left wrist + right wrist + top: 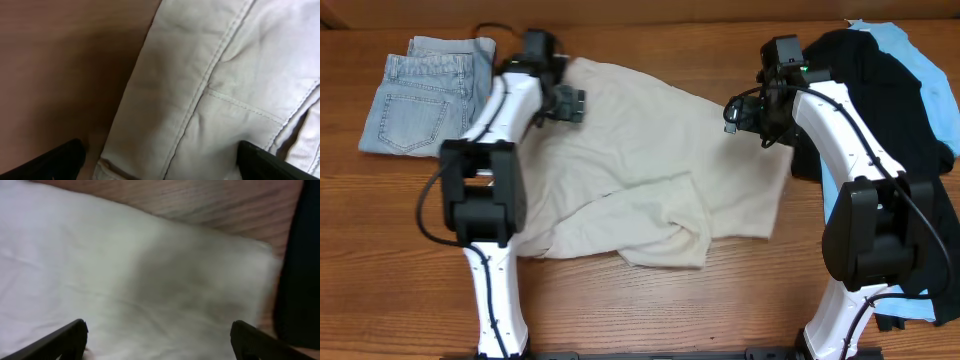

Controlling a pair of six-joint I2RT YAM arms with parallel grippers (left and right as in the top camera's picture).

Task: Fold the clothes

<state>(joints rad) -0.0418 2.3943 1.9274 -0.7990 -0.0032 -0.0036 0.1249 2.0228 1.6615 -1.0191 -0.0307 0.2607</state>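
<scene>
**Overhead view**
- Beige shorts [650, 170]: lying spread and rumpled across the middle of the table [720, 310], with one flap doubling over along the near edge.
- Black top [865, 55]: lying in a heap at the right end of the table, its edge meeting the right edge of the shorts.
- Blue top [925, 70]: lying partly under the black top and showing at the far right.
- Jeans [425, 100]: sitting folded at the far left corner, just beside the shorts.
- Left gripper [570, 103]: hanging over the upper left corner of the shorts.
- Right gripper [735, 112]: hanging over the upper right part of the shorts, near the black top.

**Left wrist view**
- Left gripper [160, 167]: its fingers [55, 160] are standing wide apart at the two lower corners, holding nothing.
- Shorts [215, 85]: filling the right side of the view, with a stitched seam [200, 95] running diagonally; bare table [60, 65] is showing to the left of the cloth edge.
- Contact between the fingers and the cloth: cannot tell.

**Right wrist view**
- Right gripper [160, 345]: its fingers [55, 342] are spread wide, with nothing between them.
- Shorts [125, 280]: lying flat below as smooth pale cloth, its corner ending toward the right.
- Table [200, 205]: showing beyond the cloth.
- Black top [305, 255]: darkening the right edge.
</scene>
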